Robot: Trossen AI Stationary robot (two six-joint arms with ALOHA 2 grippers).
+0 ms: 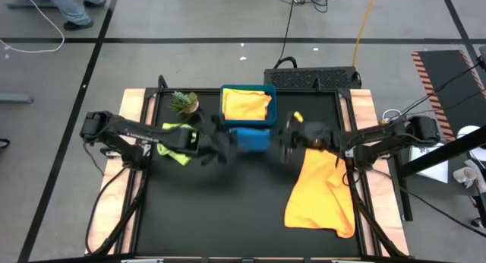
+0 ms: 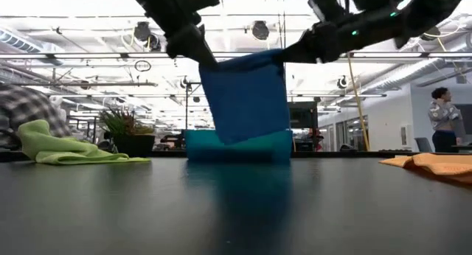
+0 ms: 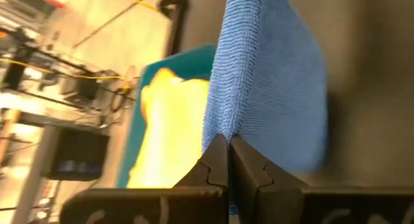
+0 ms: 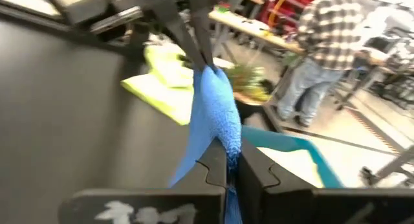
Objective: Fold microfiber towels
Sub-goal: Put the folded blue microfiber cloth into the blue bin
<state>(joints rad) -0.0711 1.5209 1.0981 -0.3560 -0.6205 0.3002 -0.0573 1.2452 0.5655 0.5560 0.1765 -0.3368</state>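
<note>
A blue microfiber towel (image 2: pixel 247 96) hangs in the air between my two grippers, just in front of the teal tray (image 1: pixel 228 92). My left gripper (image 2: pixel 205 57) is shut on its upper left corner and my right gripper (image 2: pixel 289 54) on its upper right corner. A yellow towel (image 1: pixel 247 103) lies in the tray. A lime green towel (image 1: pixel 176 140) lies crumpled on the table at the left, under my left arm. An orange towel (image 1: pixel 319 193) lies spread on the table at the right. My left gripper pinches the blue towel's upper left corner (image 3: pixel 228 123) between its two fingers, coming slanting down from the table's left. The cloth hangs below the fingers, clear of the table. My right gripper pinches the upper right corner (image 4: pixel 229 143) between its two fingers, coming nearly level from the table's right. The towel's top edge (image 2: pixel 247 57) runs across to the left gripper, and the cloth hangs free below.
A small potted plant (image 1: pixel 184 102) stands left of the tray at the far side. The dark table top (image 1: pixel 228 210) lies bare in front of the hanging towel. A person in a checked shirt (image 4: pixel 326 43) stands beyond the table.
</note>
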